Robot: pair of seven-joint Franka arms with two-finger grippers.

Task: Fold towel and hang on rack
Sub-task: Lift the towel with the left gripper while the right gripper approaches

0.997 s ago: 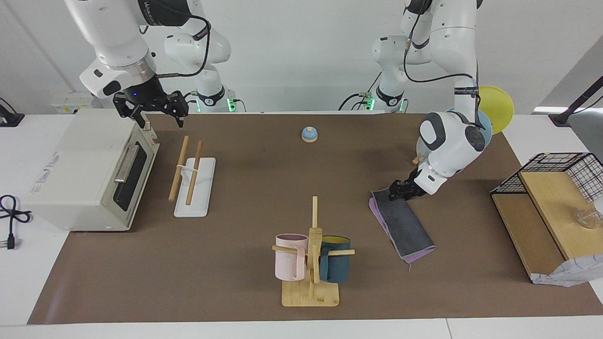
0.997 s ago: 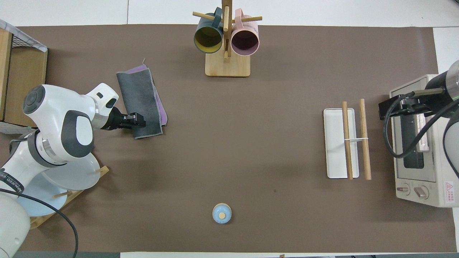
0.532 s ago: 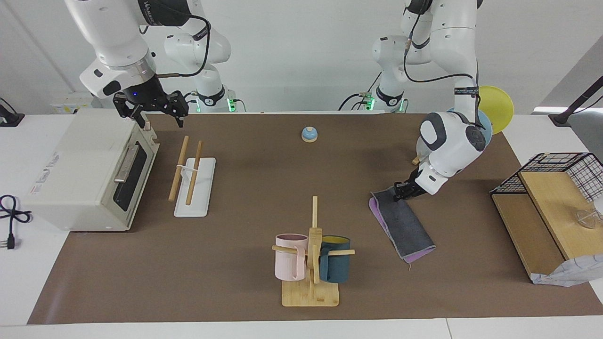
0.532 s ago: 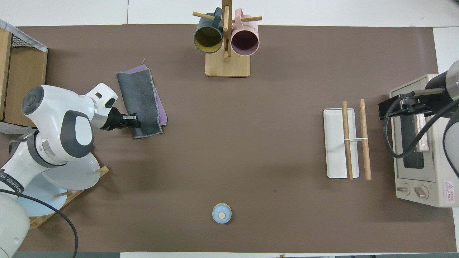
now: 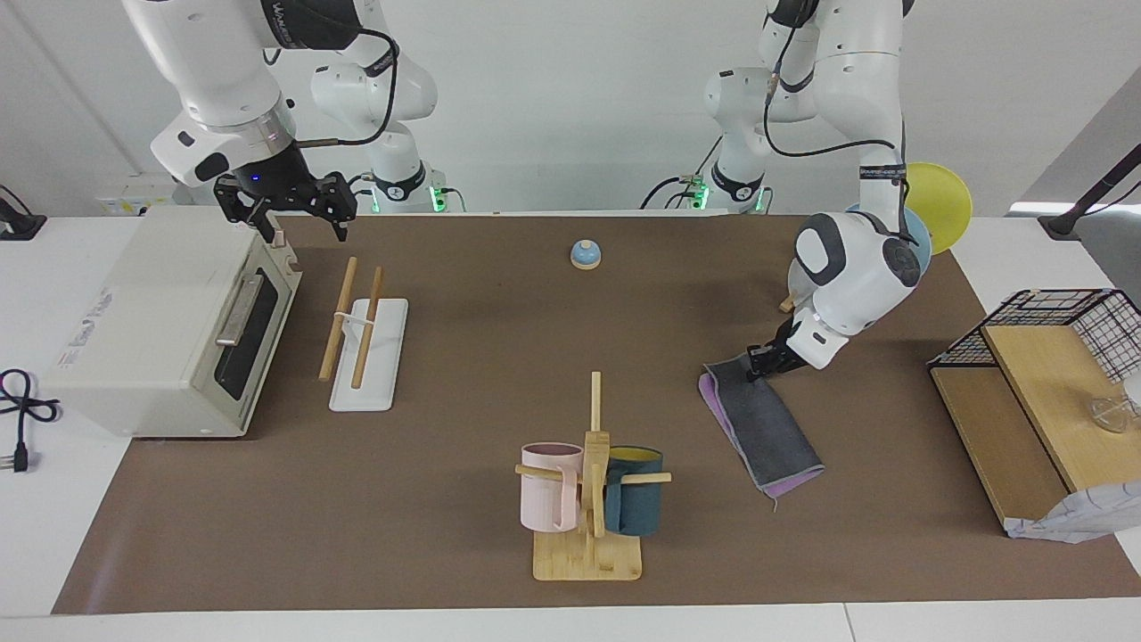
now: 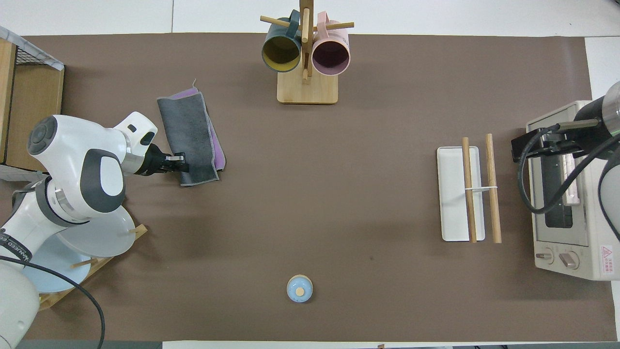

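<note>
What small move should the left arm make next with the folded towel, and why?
Probably lift. The left end effector sits at the corner of the folded towel nearest the robots, apparently pinching it, while the cloth lies flat. The rack stands at the right arm's end, where the right end effector waits above.

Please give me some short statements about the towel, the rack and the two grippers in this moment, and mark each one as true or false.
1. The towel lies folded on the table, dark grey face up, a purple edge showing. True.
2. The towel hangs over the rack. False: the rack's two rods are bare, and the towel lies toward the left arm's end of the table.
3. The left gripper is at the towel's corner nearest the robots. True.
4. The right gripper holds a mug. False: it holds nothing and waits above the toaster oven, fingers open.
5. Two mugs hang on the mug tree. True.
</note>
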